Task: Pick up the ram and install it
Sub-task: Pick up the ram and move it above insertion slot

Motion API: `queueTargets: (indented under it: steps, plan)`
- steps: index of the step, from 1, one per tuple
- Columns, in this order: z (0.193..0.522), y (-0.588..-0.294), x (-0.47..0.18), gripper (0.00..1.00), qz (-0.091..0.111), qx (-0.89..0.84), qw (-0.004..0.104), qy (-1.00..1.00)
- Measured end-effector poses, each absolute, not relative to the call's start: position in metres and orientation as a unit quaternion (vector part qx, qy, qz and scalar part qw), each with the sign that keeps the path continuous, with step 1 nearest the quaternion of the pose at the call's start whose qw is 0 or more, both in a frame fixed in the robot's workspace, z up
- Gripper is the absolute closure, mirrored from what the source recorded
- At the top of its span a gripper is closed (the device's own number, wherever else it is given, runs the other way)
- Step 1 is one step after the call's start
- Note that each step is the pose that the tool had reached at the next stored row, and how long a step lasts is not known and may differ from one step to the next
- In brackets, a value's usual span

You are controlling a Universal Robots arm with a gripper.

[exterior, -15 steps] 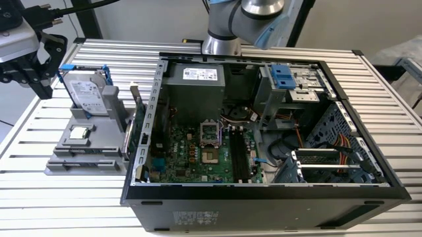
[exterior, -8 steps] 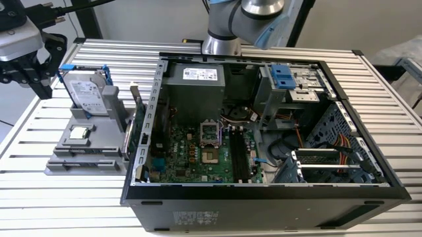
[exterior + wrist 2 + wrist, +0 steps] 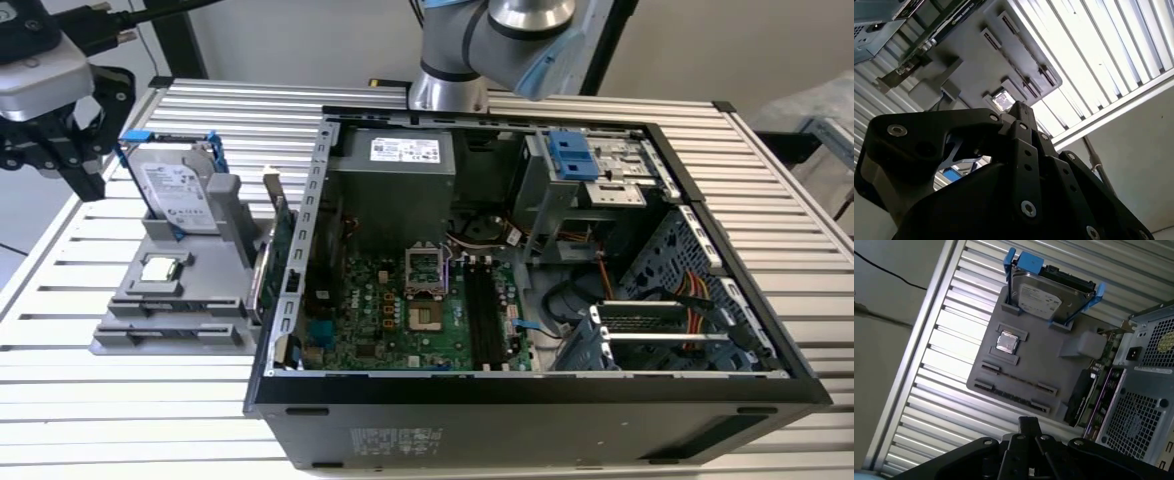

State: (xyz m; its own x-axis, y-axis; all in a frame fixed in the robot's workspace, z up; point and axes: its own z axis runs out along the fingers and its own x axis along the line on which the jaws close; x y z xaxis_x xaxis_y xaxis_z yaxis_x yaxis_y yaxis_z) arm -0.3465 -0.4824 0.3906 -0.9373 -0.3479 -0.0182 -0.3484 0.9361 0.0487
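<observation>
1. Gripper (image 3: 1029, 422): black, angular metal links with bright screw heads. In both wrist views the fingers appear pressed together at the tip, with nothing between them. In the exterior view it hangs pointing down at the exterior view's left, over the table edge, clear of every part.
2. Table (image 3: 134, 400): ribbed pale aluminium slats, glossy under the light.
3. Holder (image 3: 1054, 365): matt grey moulded plate lying flat on the slats, with raised clips and slots.
4. The ram (image 3: 1016, 379): stands on edge in a pair of the holder's end clips, between the chip and the holder's nearer edge. It shows as a long thin dark-and-tan line, straight and untouched, well apart from the gripper.
5. Chip (image 3: 1007, 342): small, square, silver-topped, seated in its own recess.
6. Hard drive (image 3: 1046, 297): silver, upright in blue brackets at the holder's far end.
7. Computer case (image 3: 534, 420): black sheet metal, open, just beside the holder, with a green motherboard (image 3: 387, 310) inside.
8. Arm (image 3: 451, 80): silver column rising behind the case.
</observation>
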Motion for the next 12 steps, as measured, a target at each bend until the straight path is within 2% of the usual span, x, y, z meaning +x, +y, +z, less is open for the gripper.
queueTargets:
  steps: [12]
  plan:
    - [0.3906, -0.4824, -0.3465, 1.0, 0.026, -0.219, 0.004, 0.975]
